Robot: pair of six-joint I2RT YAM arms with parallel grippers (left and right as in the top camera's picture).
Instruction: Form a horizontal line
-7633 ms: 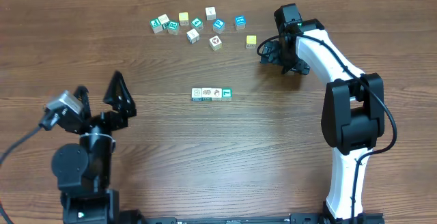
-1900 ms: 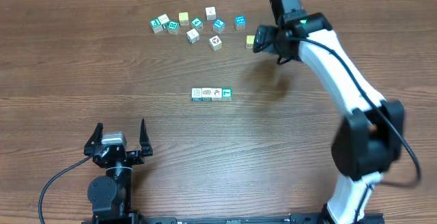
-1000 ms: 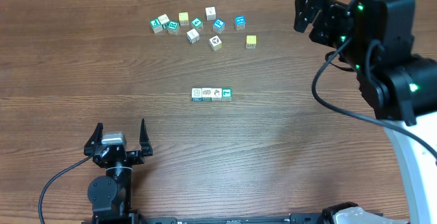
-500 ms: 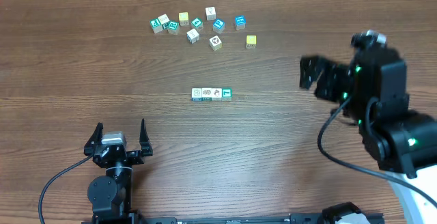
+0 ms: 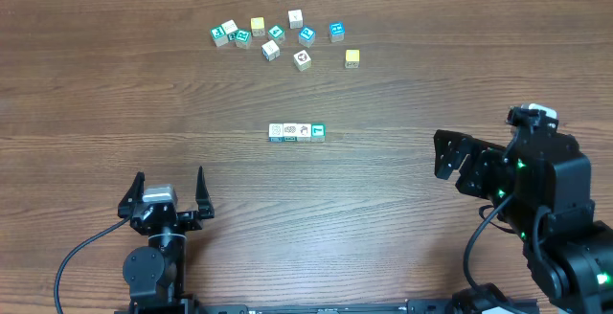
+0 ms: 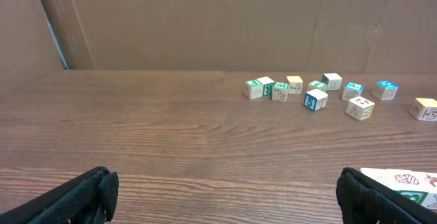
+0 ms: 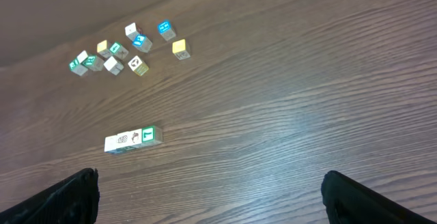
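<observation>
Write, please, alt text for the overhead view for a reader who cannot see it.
A row of four picture cubes lies edge to edge at the middle of the wooden table, with loose cubes scattered farther back. The left fingers and right fingers stand open and empty near the front edge.

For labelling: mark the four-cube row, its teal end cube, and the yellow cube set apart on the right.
Four-cube row (image 5: 297,132), overhead view, middle of its top.
Teal end cube (image 5: 318,131), overhead view, top face.
Yellow cube set apart (image 5: 352,57), overhead view, top face.

Horizontal line (image 6: 404,179) partly beyond edge
</observation>
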